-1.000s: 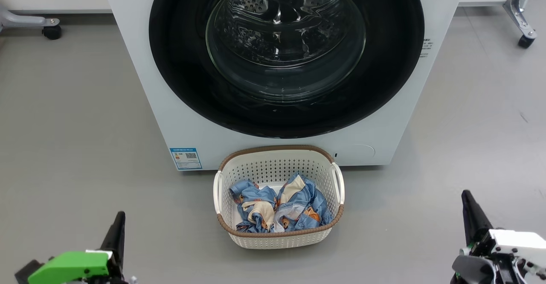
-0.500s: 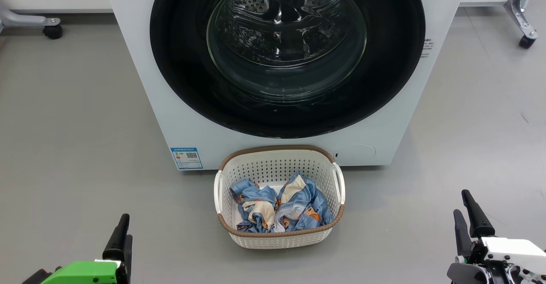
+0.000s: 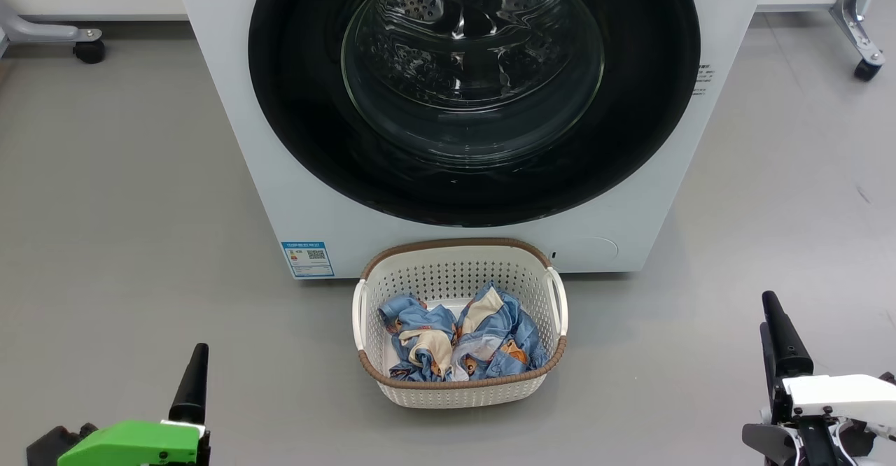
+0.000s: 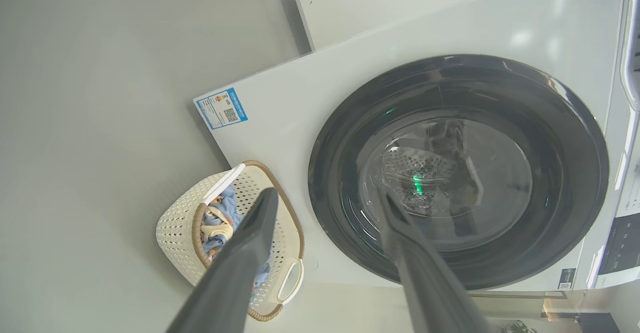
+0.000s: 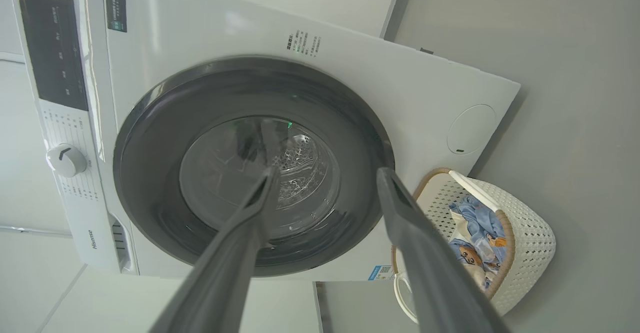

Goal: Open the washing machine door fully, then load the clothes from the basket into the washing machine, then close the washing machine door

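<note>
The white washing machine stands straight ahead, and its round washing machine door, black rim around bulging glass, lies flush against the front. On the floor just before it sits the cream basket, holding crumpled light-blue clothes. My left gripper hangs low at the left, well short of the basket, and is open. My right gripper sits low at the right, also open. In the wrist views the left gripper and the right gripper both point at the door with fingers spread and nothing between them.
Grey floor surrounds the machine. Wheeled metal frame legs stand at the back left and back right. A blue label sticker marks the machine's lower left. The control panel knob shows in the right wrist view.
Both grippers have gone from shut to open. The left arm has sunk slightly in the head view; door, basket and clothes have not moved.
</note>
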Robot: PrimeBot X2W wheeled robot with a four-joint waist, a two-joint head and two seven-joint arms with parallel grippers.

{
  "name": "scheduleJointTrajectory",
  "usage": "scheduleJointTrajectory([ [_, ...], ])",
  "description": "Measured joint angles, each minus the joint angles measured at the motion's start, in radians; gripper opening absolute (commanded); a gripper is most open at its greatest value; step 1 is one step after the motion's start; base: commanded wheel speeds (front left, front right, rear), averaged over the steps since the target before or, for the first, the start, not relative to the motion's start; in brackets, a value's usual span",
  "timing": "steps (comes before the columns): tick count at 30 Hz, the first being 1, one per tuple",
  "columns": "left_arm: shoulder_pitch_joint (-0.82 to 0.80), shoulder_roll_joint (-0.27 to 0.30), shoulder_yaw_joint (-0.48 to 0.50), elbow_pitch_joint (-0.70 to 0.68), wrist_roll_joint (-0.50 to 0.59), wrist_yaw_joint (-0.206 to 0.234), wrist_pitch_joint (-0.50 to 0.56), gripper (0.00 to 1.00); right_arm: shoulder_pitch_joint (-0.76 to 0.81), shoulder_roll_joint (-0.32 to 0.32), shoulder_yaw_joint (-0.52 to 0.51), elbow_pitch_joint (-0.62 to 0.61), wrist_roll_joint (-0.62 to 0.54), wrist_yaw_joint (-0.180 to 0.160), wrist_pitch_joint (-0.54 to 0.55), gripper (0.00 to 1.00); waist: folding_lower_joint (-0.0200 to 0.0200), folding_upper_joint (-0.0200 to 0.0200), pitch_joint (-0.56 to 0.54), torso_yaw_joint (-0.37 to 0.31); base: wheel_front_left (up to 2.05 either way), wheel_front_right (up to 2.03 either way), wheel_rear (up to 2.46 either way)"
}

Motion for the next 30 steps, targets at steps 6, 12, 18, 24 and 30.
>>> scheduleJointTrajectory([
  [6, 0.000, 0.009, 0.008, -0.007, 0.089, 0.000, -0.013, 1.00, 0.000, -0.009, 0.009, -0.031, -0.104, 0.000, -0.018, 1.00, 0.0000, 0.0000, 0.001, 0.001, 0.00, 0.00, 0.00],
  [12, 0.000, 0.009, 0.010, -0.013, 0.178, 0.000, -0.033, 1.00, 0.000, -0.026, 0.034, -0.055, -0.213, 0.000, -0.036, 1.00, 0.0000, 0.0000, 0.001, 0.004, 0.00, 0.00, 0.00],
  [18, 0.004, 0.012, 0.008, -0.023, 0.280, 0.000, -0.052, 1.00, 0.000, -0.037, 0.066, -0.073, -0.330, 0.000, -0.052, 1.00, 0.0000, 0.0000, 0.001, 0.005, 0.00, 0.00, 0.00],
  [24, 0.018, 0.019, 0.006, -0.036, 0.397, 0.000, -0.070, 1.00, 0.007, -0.050, 0.095, -0.082, -0.440, 0.000, -0.071, 1.00, 0.0000, 0.0000, 0.003, 0.006, 0.00, 0.00, 0.00],
  [30, 0.018, 0.028, 0.001, -0.049, 0.540, 0.000, -0.084, 1.00, 0.011, -0.067, 0.121, -0.084, -0.568, 0.000, -0.091, 1.00, 0.0000, 0.0000, 0.006, 0.007, 0.00, 0.00, 0.00],
])
